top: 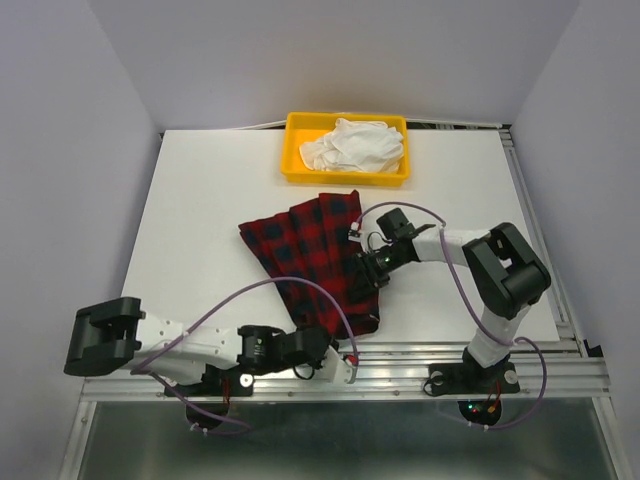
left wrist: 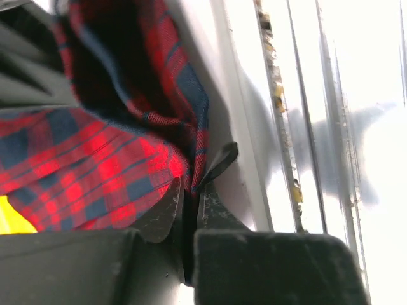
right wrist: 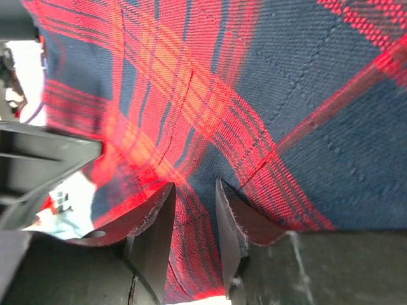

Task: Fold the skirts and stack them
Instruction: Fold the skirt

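While the tartan skirt (top: 318, 260) lies mid-surface with its long axis running from far left to near right, the left gripper (top: 345, 368) is closed on its near corner. The right gripper (top: 368, 268) is open at the skirt's right edge, jaws narrowly parted over the cloth.

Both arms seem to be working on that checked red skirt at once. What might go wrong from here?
1. The left gripper pinches only a thin edge of the red-and-black tartan cloth skirt, right at the table's near rim; it could slip free.
2. The right gripper holds nothing yet, its narrowly spaced jaws at the cloth; pushing on could drag or bunch the skirt rather than fold it.
3. The left arm's purple cable loops over the skirt and might snag it.
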Controlling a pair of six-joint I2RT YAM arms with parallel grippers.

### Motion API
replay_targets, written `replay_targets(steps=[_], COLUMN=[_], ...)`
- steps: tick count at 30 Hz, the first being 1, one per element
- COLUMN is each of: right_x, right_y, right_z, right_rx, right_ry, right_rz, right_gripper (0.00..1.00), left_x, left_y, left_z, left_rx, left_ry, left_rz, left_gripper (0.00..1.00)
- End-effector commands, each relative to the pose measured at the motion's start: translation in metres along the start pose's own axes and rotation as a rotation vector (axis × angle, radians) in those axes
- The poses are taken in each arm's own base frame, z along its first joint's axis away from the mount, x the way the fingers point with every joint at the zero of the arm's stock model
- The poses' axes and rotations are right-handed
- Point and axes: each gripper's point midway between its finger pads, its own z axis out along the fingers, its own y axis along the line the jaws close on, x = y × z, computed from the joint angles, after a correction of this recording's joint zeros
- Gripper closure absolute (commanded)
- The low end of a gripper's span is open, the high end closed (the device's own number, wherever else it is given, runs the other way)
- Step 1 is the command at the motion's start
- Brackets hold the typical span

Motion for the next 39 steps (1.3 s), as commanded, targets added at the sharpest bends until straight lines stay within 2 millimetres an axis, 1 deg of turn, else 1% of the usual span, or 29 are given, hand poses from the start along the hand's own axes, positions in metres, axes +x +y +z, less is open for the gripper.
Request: replay_targets(steps=[1, 2, 3, 4, 5, 6, 8, 9, 10, 11, 12, 13, 14, 15, 17, 18, 20, 21, 23, 24, 26, 27, 29, 30, 32, 33, 34, 37, 39], right_x=[0.002, 0.004, -0.013, -0.021, -0.028, -0.054, -0.084, -0.098, -0.126, -0.139, -0.165, -0.165, -0.187, -0.193, -0.207, -0.216, -0.225, -0.226, -0.225, -0.220, -0.199, -0.178, -0.161, -0.150, -0.131, -0.126, -0.119, -0.115, -0.114], right_y=[-0.018, -0.012, -0.001, 0.004, 0.009, 0.015, 0.023, 0.026, 0.034, 0.031, 0.030, 0.029, 0.037, 0.024, 0.016, 0.004, -0.008, -0.019, -0.023, -0.021, -0.026, -0.026, -0.026, -0.021, -0.022, -0.022, -0.020, -0.015, -0.013], right_z=[-0.012, -0.017, -0.026, -0.031, -0.039, -0.054, -0.073, -0.080, -0.096, -0.098, -0.103, -0.104, -0.112, -0.099, -0.092, -0.084, -0.073, -0.062, -0.048, -0.036, -0.015, 0.001, 0.013, 0.020, 0.030, 0.032, 0.037, 0.038, 0.038], right_rx=[0.168, 0.165, 0.156, 0.159, 0.163, 0.169, 0.179, 0.198, 0.223, 0.242, 0.267, 0.274, 0.279, 0.269, 0.262, 0.270, 0.268, 0.253, 0.228, 0.205, 0.170, 0.150, 0.142, 0.118, 0.096, 0.087, 0.074, 0.042, 0.035], right_ry=[-0.025, -0.010, -0.039, -0.050, -0.061, -0.127, -0.203, -0.228, -0.288, -0.301, -0.329, -0.328, -0.355, -0.326, -0.326, -0.320, -0.320, -0.304, -0.293, -0.269, -0.201, -0.151, -0.117, -0.098, -0.072, -0.067, -0.054, -0.049, -0.052], right_rz=[-0.053, -0.054, -0.112, -0.135, -0.140, -0.166, -0.224, -0.268, -0.327, -0.348, -0.375, -0.390, -0.430, -0.420, -0.430, -0.425, -0.430, -0.421, -0.414, -0.411, -0.392, -0.385, -0.376, -0.362, -0.346, -0.329, -0.328, -0.318, -0.316], right_gripper=[0.61, 0.59, 0.50, 0.45, 0.42, 0.37, 0.34, 0.31, 0.24, 0.22, 0.18, 0.18, 0.18, 0.18, 0.18, 0.17, 0.17, 0.16, 0.17, 0.18, 0.22, 0.24, 0.27, 0.31, 0.35, 0.37, 0.39, 0.43, 0.44], left_x=[-0.020, -0.026, -0.028, -0.032, -0.042, -0.052, -0.054, -0.061, -0.063, -0.066, -0.073, -0.074, -0.078, -0.082, -0.083, -0.085, -0.088, -0.090, -0.094, -0.094, -0.095, -0.094, -0.095, -0.098, -0.094, -0.094, -0.091, -0.088, -0.077], left_y=[0.029, 0.032, 0.030, 0.031, 0.038, 0.037, 0.036, 0.035, 0.029, 0.025, 0.019, 0.015, 0.016, 0.011, 0.007, 0.009, 0.010, 0.014, 0.021, 0.024, 0.035, 0.043, 0.052, 0.061, 0.074, 0.079, 0.092, 0.114, 0.128], left_z=[-0.022, -0.027, -0.034, -0.041, -0.055, -0.063, -0.077, -0.084, -0.092, -0.096, -0.106, -0.106, -0.113, -0.116, -0.120, -0.123, -0.126, -0.129, -0.133, -0.134, -0.134, -0.136, -0.135, -0.138, -0.133, -0.131, -0.128, -0.124, -0.113], left_rx=[-0.039, -0.040, -0.013, -0.007, -0.022, 0.003, 0.024, 0.042, 0.082, 0.107, 0.142, 0.161, 0.154, 0.179, 0.202, 0.203, 0.213, 0.206, 0.189, 0.188, 0.170, 0.158, 0.146, 0.132, 0.113, 0.108, 0.084, 0.057, 0.055], left_ry=[-0.086, -0.119, -0.143, -0.175, -0.242, -0.299, -0.338, -0.374, -0.399, -0.426, -0.483, -0.494, -0.533, -0.564, -0.581, -0.590, -0.593, -0.602, -0.609, -0.604, -0.593, -0.590, -0.583, -0.587, -0.555, -0.550, -0.531, -0.524, -0.496], left_rz=[-0.133, -0.136, -0.117, -0.112, -0.115, -0.104, -0.099, -0.103, -0.092, -0.082, -0.065, -0.062, -0.043, -0.025, -0.009, -0.017, -0.048, -0.065, -0.108, -0.139, -0.191, -0.223, -0.265, -0.296, -0.335, -0.351, -0.380, -0.413, -0.452], left_gripper=[1.00, 1.00, 1.00, 1.00, 1.00, 1.00, 1.00, 1.00, 1.00, 1.00, 1.00, 1.00, 1.00, 1.00, 1.00, 1.00, 1.00, 1.00, 1.00, 1.00, 1.00, 1.00, 1.00, 1.00, 1.00, 1.00, 1.00, 1.00, 1.00])
